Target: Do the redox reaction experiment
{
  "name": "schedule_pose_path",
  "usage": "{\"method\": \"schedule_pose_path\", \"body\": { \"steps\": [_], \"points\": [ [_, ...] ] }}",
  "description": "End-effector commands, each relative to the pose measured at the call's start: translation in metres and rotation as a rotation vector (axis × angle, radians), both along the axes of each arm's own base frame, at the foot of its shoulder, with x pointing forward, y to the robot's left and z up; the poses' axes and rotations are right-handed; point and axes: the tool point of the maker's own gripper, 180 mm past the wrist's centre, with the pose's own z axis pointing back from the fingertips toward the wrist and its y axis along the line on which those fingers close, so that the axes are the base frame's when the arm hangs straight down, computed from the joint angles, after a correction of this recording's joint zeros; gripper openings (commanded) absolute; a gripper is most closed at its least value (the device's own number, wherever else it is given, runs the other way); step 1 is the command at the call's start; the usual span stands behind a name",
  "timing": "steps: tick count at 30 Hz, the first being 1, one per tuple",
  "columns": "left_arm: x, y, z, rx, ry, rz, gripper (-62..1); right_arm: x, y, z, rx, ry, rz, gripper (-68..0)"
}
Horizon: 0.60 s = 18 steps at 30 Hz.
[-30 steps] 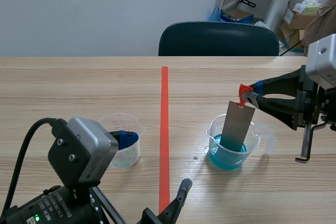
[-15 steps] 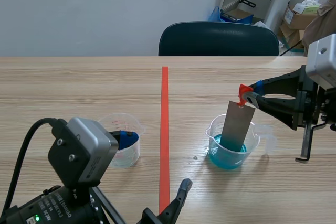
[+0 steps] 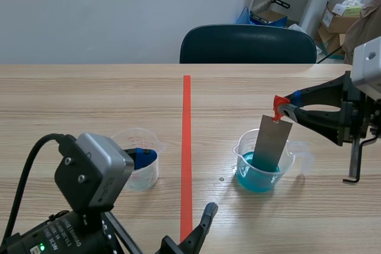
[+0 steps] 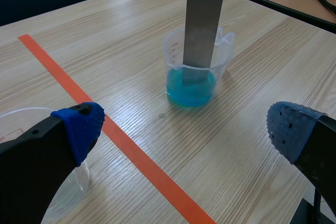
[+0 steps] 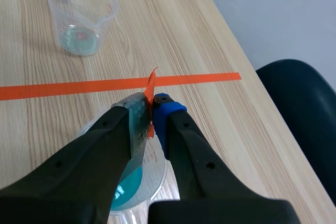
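Right of the red line (image 3: 186, 147) in the scene view, a metal strip (image 3: 272, 144) is pinched by its orange tag (image 3: 277, 104) in the right gripper (image 3: 284, 112), its lower end inside a cup (image 3: 243, 156) of blue liquid. At the left wrist, the left gripper (image 4: 186, 129) is spread wide, holding nothing. At the right wrist, the tag is clamped above the cup.

Robot body: black throughout, grey at the wrists.
Left arm (image 3: 24, 241): grey screwed camera housing (image 3: 92, 171), black cable (image 3: 24, 176), green light (image 3: 40, 247), white lettering (image 3: 68, 229), blue dotted pads (image 4: 79, 127). Right arm (image 3: 326, 120): thick black fingers (image 5: 199, 166), silver-grey housing (image 3: 366, 63).
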Motion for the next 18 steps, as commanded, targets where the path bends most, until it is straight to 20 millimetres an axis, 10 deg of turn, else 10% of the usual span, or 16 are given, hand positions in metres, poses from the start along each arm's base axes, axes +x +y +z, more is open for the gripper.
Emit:
{"method": "schedule_pose_path", "body": {
  "steps": [1, 18],
  "points": [
    [0.000, -0.005, 0.009, -0.033, -0.017, -0.003, 1.4, 0.001, 0.001, 0.019, 0.027, -0.036, 0.024, -66.7],
    [0.000, -0.005, 0.009, -0.033, -0.017, -0.003, 1.4, -0.008, 0.005, 0.068, 0.073, -0.079, 0.098, -66.7]
  ]
}}
